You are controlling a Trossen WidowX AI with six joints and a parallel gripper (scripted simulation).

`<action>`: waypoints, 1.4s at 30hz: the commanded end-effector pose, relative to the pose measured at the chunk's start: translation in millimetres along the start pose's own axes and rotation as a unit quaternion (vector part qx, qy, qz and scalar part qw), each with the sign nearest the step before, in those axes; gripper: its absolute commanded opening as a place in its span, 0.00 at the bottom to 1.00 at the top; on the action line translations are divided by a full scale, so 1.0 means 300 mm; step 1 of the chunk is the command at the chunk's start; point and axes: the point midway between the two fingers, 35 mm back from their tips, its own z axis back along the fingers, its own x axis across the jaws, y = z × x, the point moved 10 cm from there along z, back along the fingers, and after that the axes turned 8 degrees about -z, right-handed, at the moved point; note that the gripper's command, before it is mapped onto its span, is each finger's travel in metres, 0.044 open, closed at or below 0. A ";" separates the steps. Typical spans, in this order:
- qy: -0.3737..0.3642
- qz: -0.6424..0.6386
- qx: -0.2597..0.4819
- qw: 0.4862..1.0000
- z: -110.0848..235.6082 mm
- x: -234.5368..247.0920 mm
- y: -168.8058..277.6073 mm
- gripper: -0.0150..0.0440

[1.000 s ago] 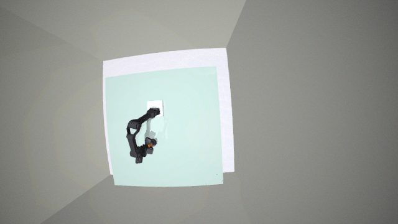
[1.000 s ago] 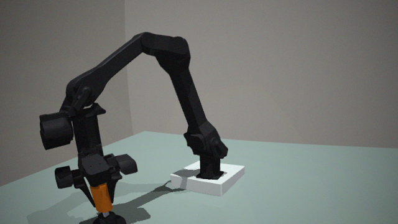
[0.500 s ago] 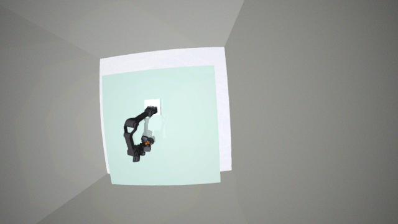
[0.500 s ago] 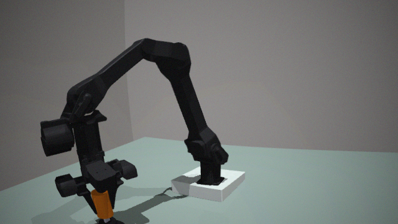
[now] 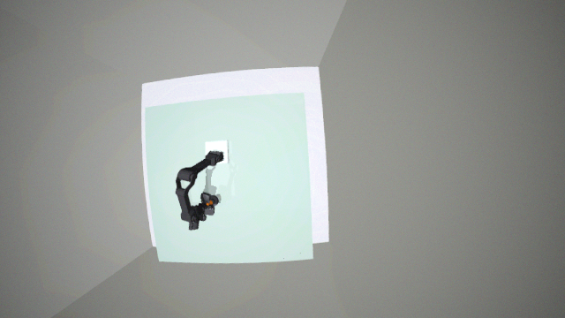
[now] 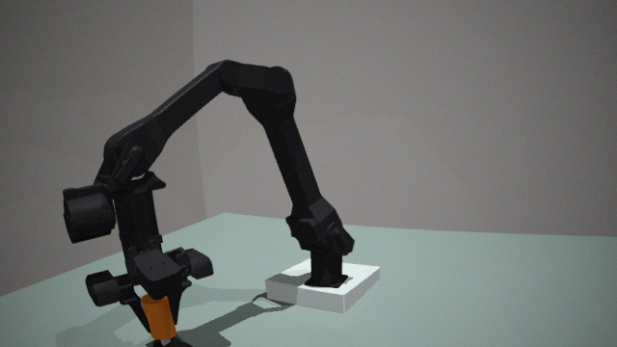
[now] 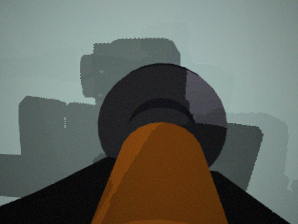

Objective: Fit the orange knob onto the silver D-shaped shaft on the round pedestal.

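My gripper (image 6: 159, 315) (image 5: 209, 204) (image 7: 160, 173) is shut on the orange knob (image 6: 157, 318) (image 5: 211, 202) (image 7: 166, 196), a tall cylinder held nearly upright with a slight tilt. The knob's lower end hangs just over the dark round pedestal (image 6: 169, 343) (image 7: 200, 92) at the near left of the table. A small silver bit of the shaft (image 6: 165, 340) shows between knob and pedestal. In the wrist view the knob covers the middle of the pedestal, so the shaft and its flat side are hidden. The knob's hole is not visible.
The arm's base stands on a white square block (image 6: 357, 284) (image 5: 216, 146) near the table's middle. The pale green table top (image 6: 458, 289) (image 5: 265, 177) reaches well past the pedestal at the left. Grey walls stand behind.
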 end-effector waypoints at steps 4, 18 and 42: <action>0.001 0.002 0.000 1.000 -0.003 -0.001 0.000 0.25; 0.001 0.101 0.000 0.995 0.014 -0.003 -0.001 0.25; 0.001 0.107 0.000 0.994 -0.001 -0.001 0.000 0.25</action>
